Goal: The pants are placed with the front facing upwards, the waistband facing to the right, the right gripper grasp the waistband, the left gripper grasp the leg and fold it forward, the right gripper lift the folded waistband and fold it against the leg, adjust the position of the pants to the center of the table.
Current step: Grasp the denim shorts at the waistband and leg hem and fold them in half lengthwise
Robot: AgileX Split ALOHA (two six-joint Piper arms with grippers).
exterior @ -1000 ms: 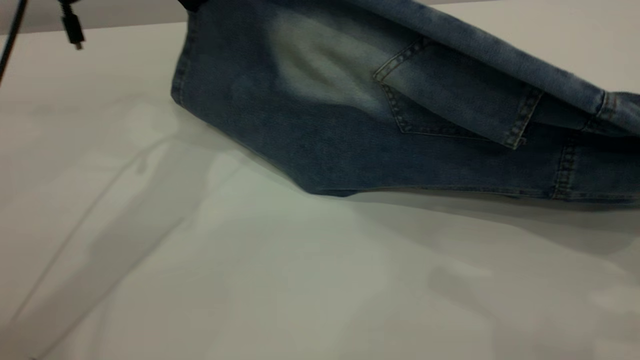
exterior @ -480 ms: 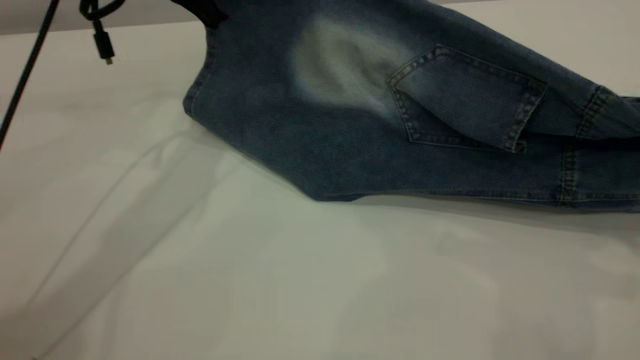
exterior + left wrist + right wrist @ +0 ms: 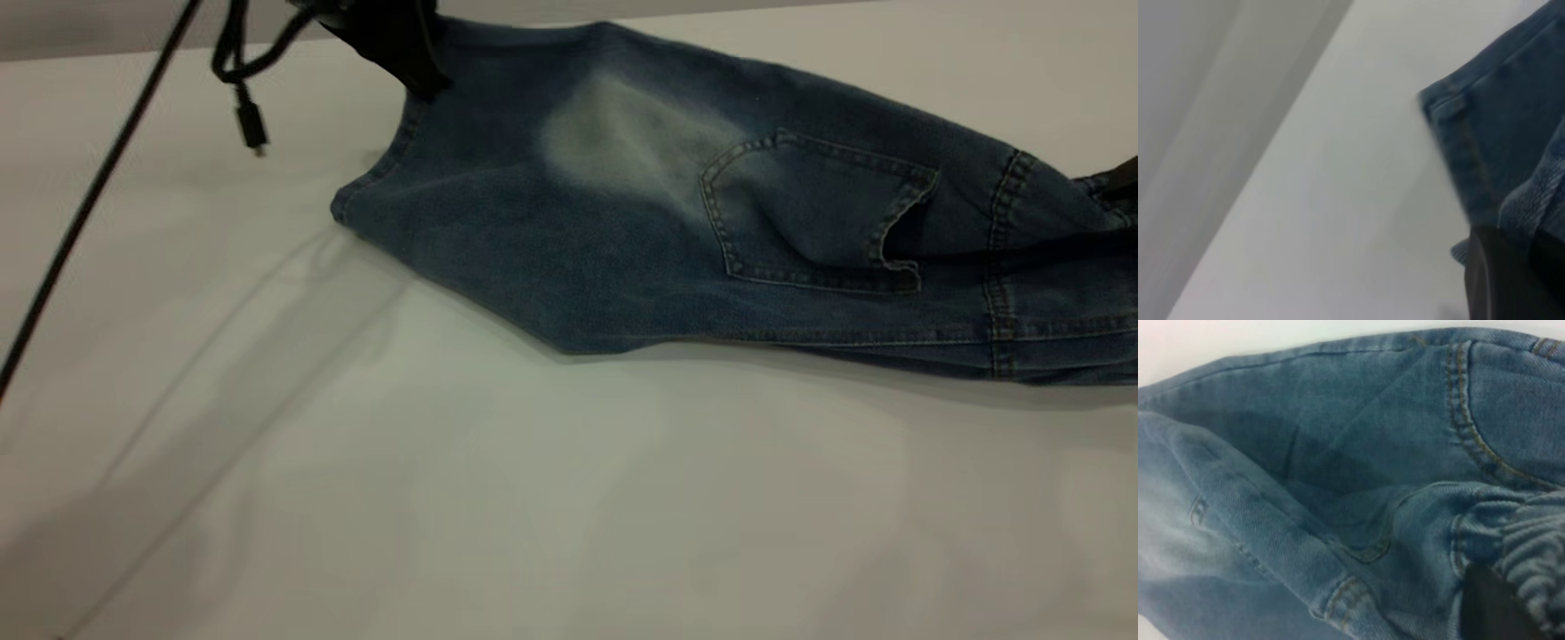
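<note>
The blue denim pants (image 3: 622, 240) lie folded lengthwise on the white table (image 3: 533, 498), with a back pocket (image 3: 809, 213) and a pale faded patch facing up. At the far left end my left gripper (image 3: 400, 53) is shut on the leg hem, which hangs just above the table. In the left wrist view a black finger (image 3: 1491, 273) pinches the denim hem (image 3: 1458, 133). My right gripper (image 3: 1122, 182) shows only as a dark sliver at the right edge. Its finger (image 3: 1485, 607) is clamped against the ruffled waistband (image 3: 1538, 547).
A black cable with a plug end (image 3: 244, 107) dangles from the left arm over the far left of the table. A grey wall strip runs behind the table's far edge (image 3: 133, 22). Bare table surface stretches in front of the pants.
The left gripper has carried the leg hem rightward and down. The lifted upper layer has come down onto the lower one, and the dangling cable followed.
</note>
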